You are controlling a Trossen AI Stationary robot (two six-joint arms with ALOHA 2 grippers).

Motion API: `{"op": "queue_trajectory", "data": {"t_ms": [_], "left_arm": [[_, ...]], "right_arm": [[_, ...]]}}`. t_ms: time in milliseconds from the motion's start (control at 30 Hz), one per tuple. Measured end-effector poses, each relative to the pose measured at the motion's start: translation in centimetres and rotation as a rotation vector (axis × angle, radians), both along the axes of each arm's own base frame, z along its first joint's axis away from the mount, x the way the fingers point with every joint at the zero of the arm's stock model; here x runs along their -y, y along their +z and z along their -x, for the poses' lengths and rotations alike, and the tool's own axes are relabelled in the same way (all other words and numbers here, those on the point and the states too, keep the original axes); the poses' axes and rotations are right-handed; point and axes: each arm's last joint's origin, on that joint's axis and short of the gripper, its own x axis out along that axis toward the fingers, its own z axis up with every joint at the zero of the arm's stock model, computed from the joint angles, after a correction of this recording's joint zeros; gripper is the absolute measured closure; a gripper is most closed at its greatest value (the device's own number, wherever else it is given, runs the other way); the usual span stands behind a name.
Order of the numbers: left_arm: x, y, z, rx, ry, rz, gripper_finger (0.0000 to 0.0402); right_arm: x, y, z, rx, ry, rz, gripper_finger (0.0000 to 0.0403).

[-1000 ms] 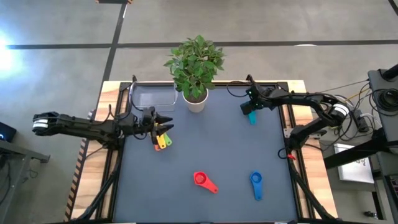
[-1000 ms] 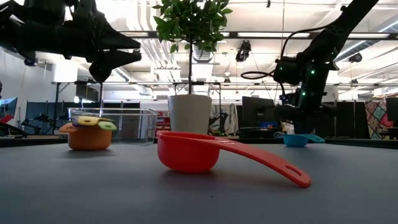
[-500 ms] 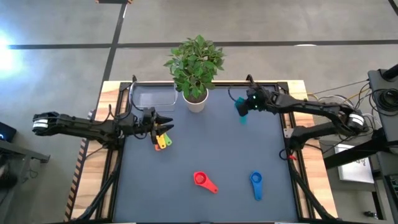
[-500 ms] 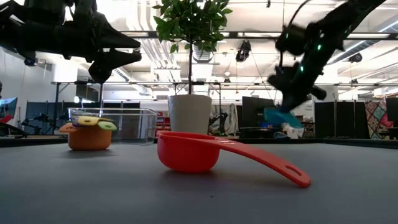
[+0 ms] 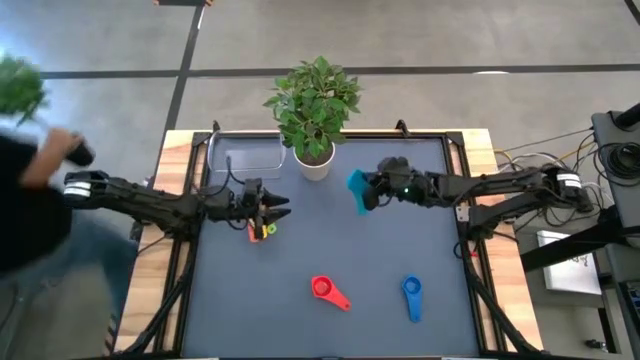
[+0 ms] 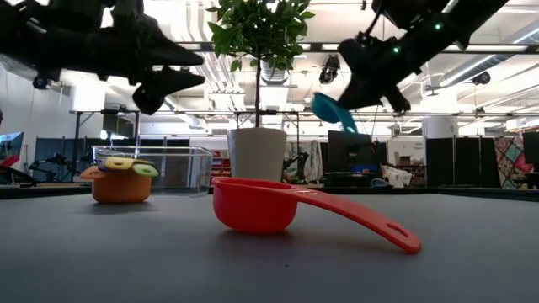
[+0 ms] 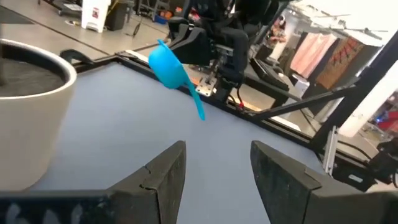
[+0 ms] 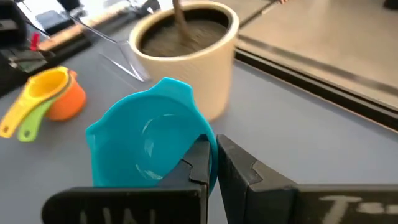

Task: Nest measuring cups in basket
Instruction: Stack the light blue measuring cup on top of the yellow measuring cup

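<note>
While airborne, right gripper (image 5: 372,189) pinches teal-blue cup (image 5: 356,186); left gripper (image 5: 281,207) gapes.

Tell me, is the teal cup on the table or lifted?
Lifted: the right hand holds the teal cup in the air, clear of the table.

Right gripper (image 5: 368,190) has carried the teal-blue cup (image 5: 356,187) off the table's far right corner toward the middle; cup now airborne just right of the plant pot (image 5: 313,163), raised higher in the low view. Left gripper (image 5: 280,207) has edged slightly right over the orange-yellow-green stack (image 5: 263,229). A person (image 5: 35,195) has appeared at the left edge.
</note>
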Motion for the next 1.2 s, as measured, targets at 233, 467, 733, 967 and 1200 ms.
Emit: {"op": "queue_trajectory", "data": {"t_ms": [233,467,733,967,1200], "left_arm": [[-0.2,0.4,-3.4,-0.107,0.095,-0.016,0.0216],[-0.5,0.9,-6.8,-0.182,0.165,-0.052,0.0175],[-1.1,0.8,-8.9,-0.206,0.282,-0.070,0.0160],[-2.3,-0.7,-9.7,-0.275,0.333,-0.028,0.0173],[-2.7,-1.3,-9.3,-0.293,0.410,-0.028,0.0194]], "right_arm": [[-0.9,-1.4,-2.4,0.054,-0.014,0.045,0.0395],[-0.7,-2.8,-4.4,0.009,-0.013,0.048,0.0395],[-0.4,-3.2,-7.6,-0.025,0.004,0.074,0.0395],[-0.7,-3.0,-10.2,-0.056,0.049,0.117,0.0395],[-1.6,-3.0,-11.2,-0.084,0.092,0.133,0.0395]]}}
